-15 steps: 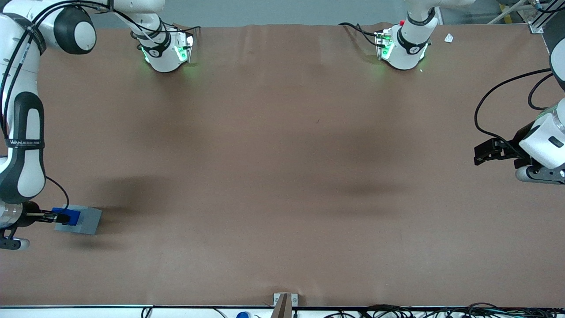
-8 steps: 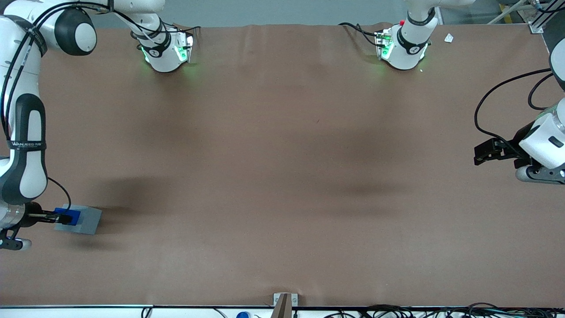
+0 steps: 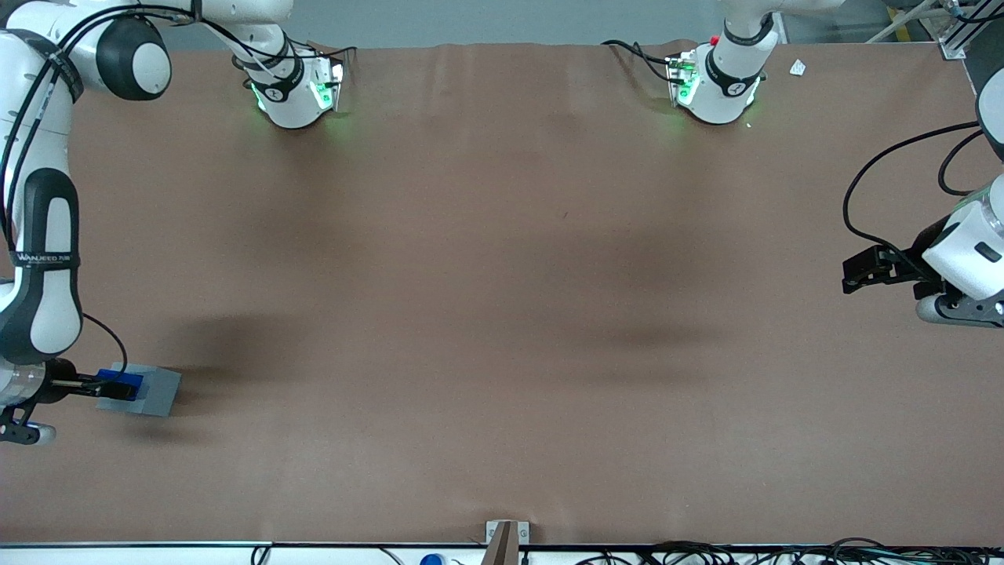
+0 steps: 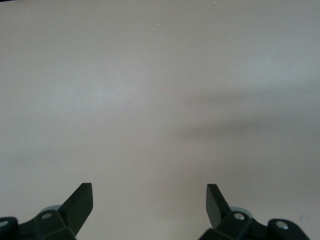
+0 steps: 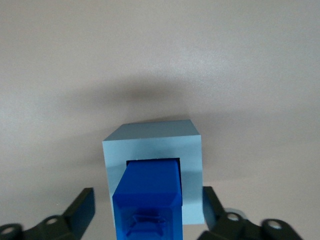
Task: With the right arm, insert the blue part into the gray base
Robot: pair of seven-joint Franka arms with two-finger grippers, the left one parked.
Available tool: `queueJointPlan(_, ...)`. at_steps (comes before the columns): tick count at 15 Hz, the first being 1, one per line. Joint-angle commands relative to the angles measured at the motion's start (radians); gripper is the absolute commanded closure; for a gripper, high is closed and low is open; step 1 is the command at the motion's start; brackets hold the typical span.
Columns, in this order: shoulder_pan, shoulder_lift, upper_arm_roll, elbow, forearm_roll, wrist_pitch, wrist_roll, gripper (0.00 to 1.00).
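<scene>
The blue part [image 5: 148,192] stands upright in the square recess of the gray base [image 5: 150,142], its upper end sticking out above the rim. My right gripper [image 5: 147,200] is open around it, and each black finger [image 5: 84,204] stands well clear of the blue sides. In the front view the gray base [image 3: 155,392] lies at the working arm's end of the table. There the blue part [image 3: 125,384] is in it and the gripper [image 3: 110,386] reaches over it from the table's end.
The right arm's black-banded forearm [image 3: 43,267] rises above the base, farther from the camera. A small metal bracket [image 3: 506,537] sits at the table's near edge, with cables along that edge.
The blue part sits the same in the gray base as a second ago. The gripper has opened wider. The base has not moved.
</scene>
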Motion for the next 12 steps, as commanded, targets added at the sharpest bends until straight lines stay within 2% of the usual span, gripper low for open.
queueJointPlan(1,0.004,-0.046,0.012,0.001,0.015,-0.074,0.001,0.0)
queueJointPlan(3,0.006,-0.083,0.017,0.006,0.015,-0.171,0.006,0.0)
queueJointPlan(6,0.047,-0.237,0.012,-0.004,-0.002,-0.245,0.006,0.0)
queueJointPlan(10,0.133,-0.415,0.011,-0.102,-0.087,-0.33,0.03,0.0)
queueJointPlan(12,0.18,-0.515,0.012,-0.178,-0.115,-0.399,0.103,0.0)
